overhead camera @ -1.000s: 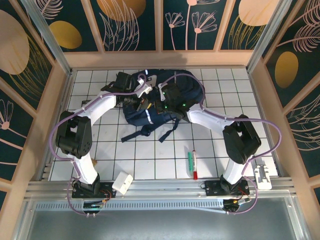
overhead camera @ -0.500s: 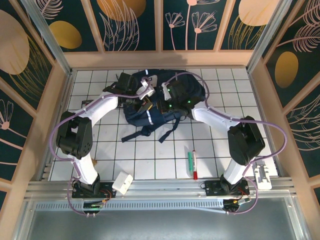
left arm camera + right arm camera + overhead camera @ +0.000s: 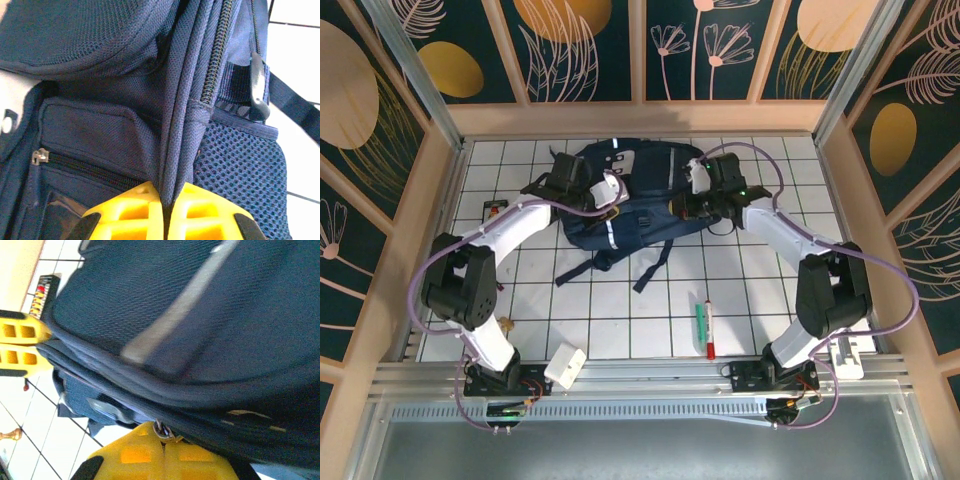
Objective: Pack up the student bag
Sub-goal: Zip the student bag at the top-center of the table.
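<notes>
Closed tight, my left gripper (image 3: 165, 197) clamps a raised fold of navy fabric on the student bag (image 3: 100, 105), the yellow fingers (image 3: 130, 210) meeting at the bottom centre of the left wrist view with the seam squeezed between them. Zipper track (image 3: 217, 50) runs up the upper right of that view; mesh side pocket (image 3: 235, 160) sits lower right, just beside the fold. My right gripper (image 3: 162, 447) is likewise pressed closed at the bottom centre of its wrist view, gripping the bag along the zip seam; a small metal pull (image 3: 161, 430) sits right at the line where the fingers meet. Top view: bag lies flat on the white gridded table (image 3: 620, 300), upper centre of the frame, dark straps (image 3: 655, 262) trailing toward the lower part. Left gripper holds its left side, right gripper its right side. Two markers, one green (image 3: 700, 324) and one red-tipped (image 3: 711, 328), lie side by side lower right of centre, well apart from the bag. White box (image 3: 565, 362) rests at the bottom edge near my left base.
</notes>
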Robot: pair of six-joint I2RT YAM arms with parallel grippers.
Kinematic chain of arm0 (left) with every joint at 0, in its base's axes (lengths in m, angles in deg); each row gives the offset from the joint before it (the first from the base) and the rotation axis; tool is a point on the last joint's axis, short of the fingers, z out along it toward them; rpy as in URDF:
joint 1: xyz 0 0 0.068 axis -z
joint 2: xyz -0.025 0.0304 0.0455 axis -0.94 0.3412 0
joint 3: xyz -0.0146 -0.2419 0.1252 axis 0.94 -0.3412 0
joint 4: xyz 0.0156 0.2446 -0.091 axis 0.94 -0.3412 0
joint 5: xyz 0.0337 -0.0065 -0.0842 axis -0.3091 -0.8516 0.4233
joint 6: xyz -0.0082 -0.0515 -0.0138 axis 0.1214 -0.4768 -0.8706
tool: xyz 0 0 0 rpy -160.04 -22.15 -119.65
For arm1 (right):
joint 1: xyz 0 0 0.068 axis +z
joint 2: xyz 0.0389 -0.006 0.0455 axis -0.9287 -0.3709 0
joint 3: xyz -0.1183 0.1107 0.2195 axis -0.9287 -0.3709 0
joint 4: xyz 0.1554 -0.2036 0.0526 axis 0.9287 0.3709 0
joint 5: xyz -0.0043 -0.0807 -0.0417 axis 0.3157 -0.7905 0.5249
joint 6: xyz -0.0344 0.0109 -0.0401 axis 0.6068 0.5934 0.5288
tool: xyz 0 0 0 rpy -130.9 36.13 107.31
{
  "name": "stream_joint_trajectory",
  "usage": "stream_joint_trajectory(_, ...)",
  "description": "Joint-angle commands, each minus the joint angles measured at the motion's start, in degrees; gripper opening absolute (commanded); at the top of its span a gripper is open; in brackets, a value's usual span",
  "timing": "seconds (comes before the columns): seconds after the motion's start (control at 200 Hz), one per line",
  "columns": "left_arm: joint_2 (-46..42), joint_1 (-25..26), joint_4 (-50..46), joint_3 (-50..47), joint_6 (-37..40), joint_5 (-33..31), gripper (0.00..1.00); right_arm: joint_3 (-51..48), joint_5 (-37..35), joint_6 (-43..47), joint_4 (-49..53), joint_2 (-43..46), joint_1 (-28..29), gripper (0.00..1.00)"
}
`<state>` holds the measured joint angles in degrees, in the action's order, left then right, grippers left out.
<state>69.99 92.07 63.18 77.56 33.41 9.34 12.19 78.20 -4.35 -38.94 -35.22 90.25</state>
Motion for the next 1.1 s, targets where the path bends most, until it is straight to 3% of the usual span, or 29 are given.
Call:
stream_joint_trajectory(0.0, -4.39, -5.09, 2.67, -1.55, 6.45, -4.19, 0.0, -1.54, -10.28, 1.79, 3.43, 2.95, -4.11, 0.0)
stream_joint_trajectory(0.105, -3.47, -8.48, 3.76, 1.06, 4.28, -6.87, 0.0, -2.54, -10.11, 2.17, 3.87, 3.25, -4.09, 0.0)
stream_joint_trajectory(0.265, 1.63, -10.78, 10.04, 4.4, -1.47, -15.85, 0.0, -5.59, -5.48, -0.39, 2.08, 4.82, -2.65, 0.0)
stream_joint_trajectory(0.37, 5.34, -11.09, 14.32, 6.45, -5.83, -17.64, 0.0, -7.07, -1.79, -1.62, 0.69, 6.41, 0.95, 0.0)
stream_joint_trajectory(0.45, 8.22, -11.22, 17.81, 8.5, -13.66, -20.74, 0.04, -7.85, 2.5, -2.55, -1.37, 7.75, 5.32, 0.0)
stream_joint_trajectory(0.475, 9.31, -11.14, 17.28, 10.07, -16.37, -21.99, 0.07, -7.91, 3.1, -2.95, -2.23, 8.14, 6.79, 0.0)
stream_joint_trajectory(0.515, 11.32, -11.18, 15.05, 13.76, -21.37, -23.66, 0.33, -7.9, 3.98, -3.59, -3.51, 8.37, 8.91, 0.0)
stream_joint_trajectory(0.535, 12.32, -11.13, 13.09, 15.89, -23.69, -23.66, 0.38, -7.75, 4.25, -3.89, -4.14, 8.34, 10.37, 0.0)
stream_joint_trajectory(0.58, 13.87, -11.15, 7.89, 20.17, -26.29, -19.48, 0.39, -7.47, 4.86, -5.39, -5.88, 8.18, 12.57, 0.0)
stream_joint_trajectory(0.626, 13.54, -11.17, 6.17, 20.68, -26.8, -11.46, 0.4, -6.94, 5.0, -6.73, -7.3, 7.58, 13.98, 0.0)
stream_joint_trajectory(0.731, 5.36, -11.12, 16.21, 8.72, -25.49, 5.71, 0.49, -5.37, 0.22, -9.28, -7.45, 6.61, 14.67, 0.0)
stream_joint_trajectory(0.781, 0.44, -11.12, 22.0, 1.84, -25.18, 7.03, 0.55, -4.57, -5.21, -8.52, -5.19, 6.89, 14.48, 0.0)
stream_joint_trajectory(0.831, -5.11, -11.13, 24.06, -3.0, -22.24, 7.06, 0.6, -4.32, -9.82, -7.02, -3.33, 7.41, 13.76, 0.19)
stream_joint_trajectory(0.861, -7.5, -11.12, 23.36, -4.74, -19.47, 7.63, 0.62, -4.31, -11.42, -5.85, -2.36, 7.78, 13.0, 0.25)
stream_joint_trajectory(1.031, -15.56, -10.04, 15.42, -9.61, -2.78, 17.87, 0.65, -2.15, -7.42, -2.65, -0.13, 5.77, 9.65, 0.37)
stream_joint_trajectory(1.096, -16.39, -7.55, 15.88, -10.86, 1.63, 17.78, 0.69, -2.16, -7.61, -3.09, -1.33, 4.58, 9.66, 0.38)
